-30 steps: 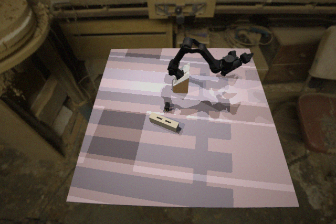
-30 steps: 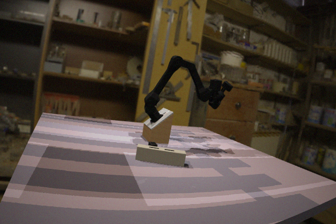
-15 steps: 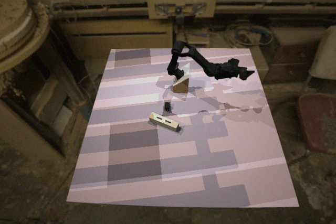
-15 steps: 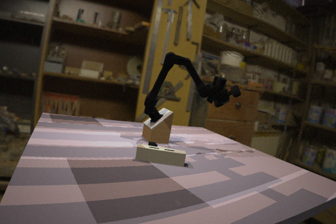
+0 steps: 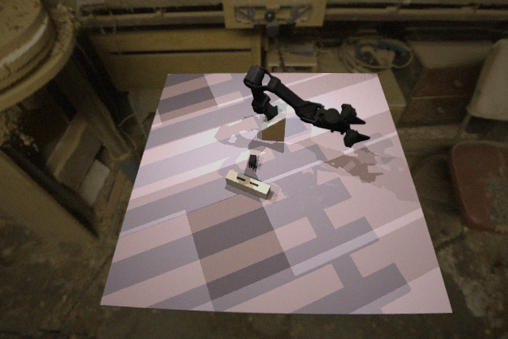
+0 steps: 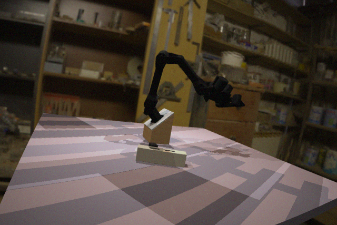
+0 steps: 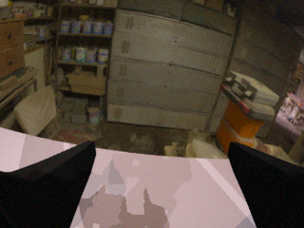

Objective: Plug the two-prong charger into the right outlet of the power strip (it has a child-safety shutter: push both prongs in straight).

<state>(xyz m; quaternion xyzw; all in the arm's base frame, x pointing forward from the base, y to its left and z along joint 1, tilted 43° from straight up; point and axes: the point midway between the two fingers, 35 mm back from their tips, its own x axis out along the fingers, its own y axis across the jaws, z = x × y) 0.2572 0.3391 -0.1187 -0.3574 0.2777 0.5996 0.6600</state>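
Observation:
The black charger [image 5: 252, 160] [image 6: 153, 145] lies on the table just behind the power strip, its prongs toward the strip; the strip partly hides it in the exterior view. The cream power strip [image 5: 248, 188] [image 6: 160, 157] lies at an angle, with two dark slotted outlets on top, a left one [image 5: 240, 178] and a right one [image 5: 254, 183]. Nothing is plugged in. My gripper [image 5: 366, 129] [image 6: 241, 103] [image 7: 163, 150] is wide open and empty. It is raised above the table, well to the right of the charger and the strip, pointing away from them. The wrist view shows neither.
The arm's base stands on a wooden wedge block [image 5: 273, 130] [image 6: 160, 133] behind the charger. The patterned table [image 5: 246, 278] [image 6: 81, 203] has its right edge beyond the gripper. Shelves, lockers and a workbench stand around the table.

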